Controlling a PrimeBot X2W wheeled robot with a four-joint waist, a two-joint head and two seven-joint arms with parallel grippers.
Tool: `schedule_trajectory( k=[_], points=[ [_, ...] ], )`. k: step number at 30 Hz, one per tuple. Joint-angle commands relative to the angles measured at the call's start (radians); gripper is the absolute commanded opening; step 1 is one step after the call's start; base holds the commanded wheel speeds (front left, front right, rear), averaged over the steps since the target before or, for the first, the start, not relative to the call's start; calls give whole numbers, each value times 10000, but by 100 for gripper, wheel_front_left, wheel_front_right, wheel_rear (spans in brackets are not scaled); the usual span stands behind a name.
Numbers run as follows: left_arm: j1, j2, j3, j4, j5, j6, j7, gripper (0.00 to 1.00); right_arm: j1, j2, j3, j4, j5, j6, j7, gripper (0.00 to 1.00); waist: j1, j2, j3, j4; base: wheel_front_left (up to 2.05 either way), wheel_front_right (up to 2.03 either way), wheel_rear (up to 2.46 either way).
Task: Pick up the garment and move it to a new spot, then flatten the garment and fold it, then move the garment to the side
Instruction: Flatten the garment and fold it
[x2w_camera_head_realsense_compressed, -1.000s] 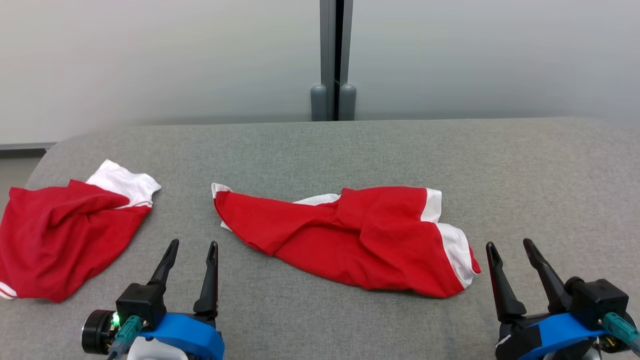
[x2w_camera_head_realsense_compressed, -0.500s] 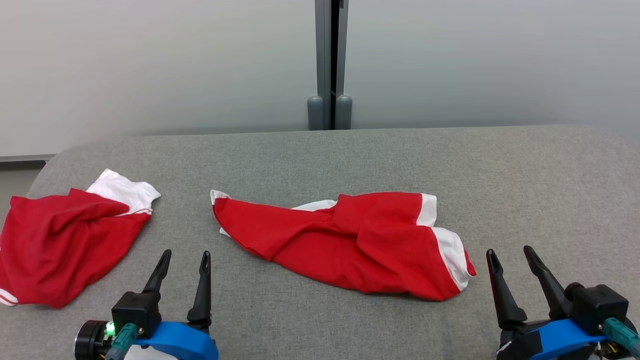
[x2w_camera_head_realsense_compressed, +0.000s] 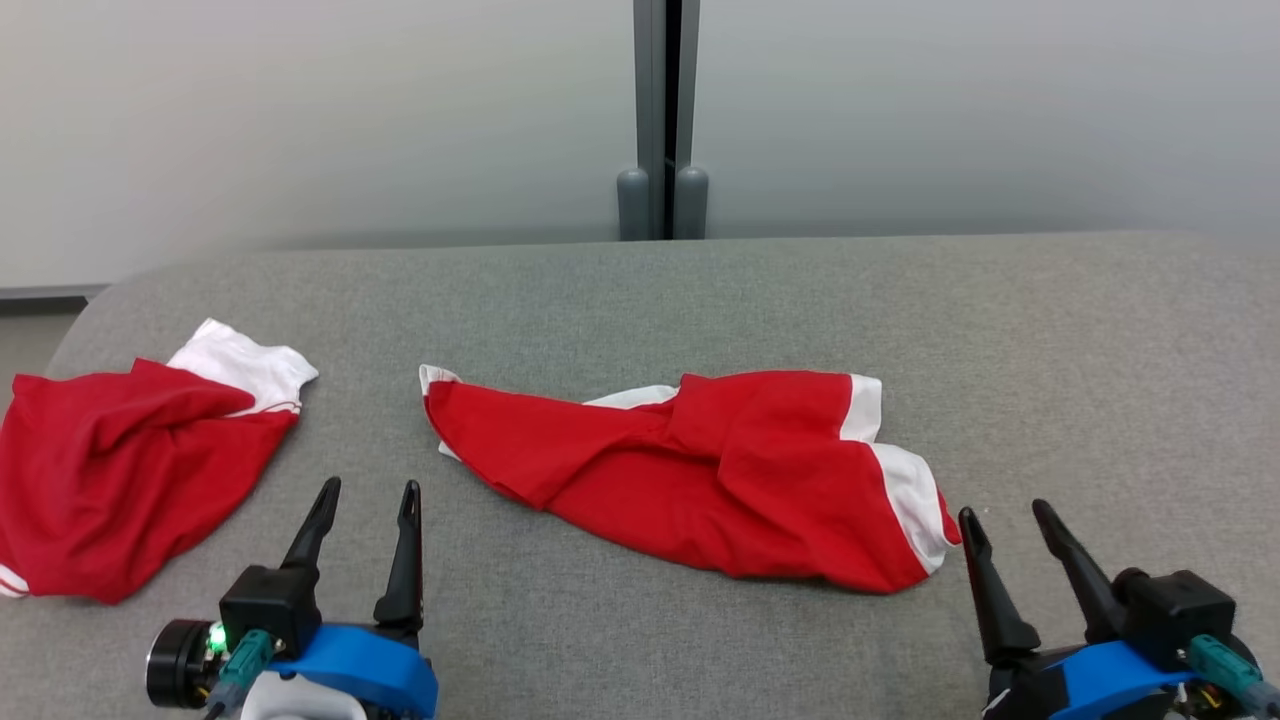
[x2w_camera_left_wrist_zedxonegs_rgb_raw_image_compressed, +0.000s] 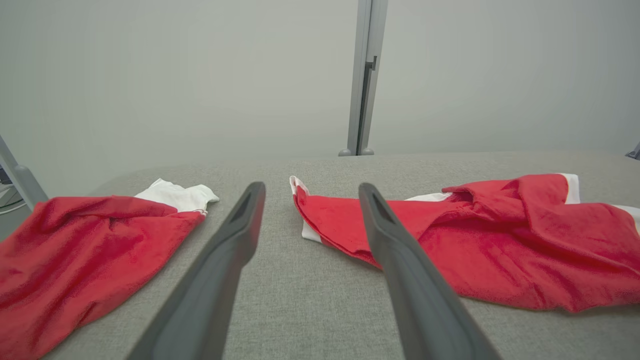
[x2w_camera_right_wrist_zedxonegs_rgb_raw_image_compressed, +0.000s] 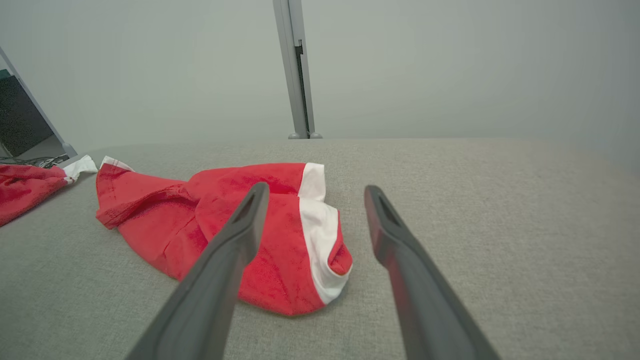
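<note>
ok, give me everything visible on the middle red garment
The middle garment is red, soft knit-looking cloth with white bands at its right end and a white-edged tip on the left. It lies crumpled and twisted, folds bunched mid-length, stretched left to right across the grey fabric surface, unflattened. Nothing grips it.

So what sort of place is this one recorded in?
Most likely a robotics lab or test room, not a home: a grey fabric-covered table backed by plain pale partition panels joined at a grey post, with a crumpled red-and-white garment mid-table and a second red-and-white garment at its left end.
</note>
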Motion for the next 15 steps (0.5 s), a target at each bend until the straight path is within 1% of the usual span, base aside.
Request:
schedule_trajectory(
  k=[1,6,15],
  points=[
    [-202,25,13,-49,71,57,-29,100,-41,-54,59,76,1,1,16,100,0,1,128,96,0,0,0],
    [-663,-68,-65,-209,204,52,-91,100,-230,-245,642,894,57,3,174,100,0,1,731,323,0,0,0],
    [-1432,-295,-163,-195,429,18,-247,100,-1426,-570,1531,3226,-173,1,-151,100,0,1,1728,579,0,0,0]
  ],
)
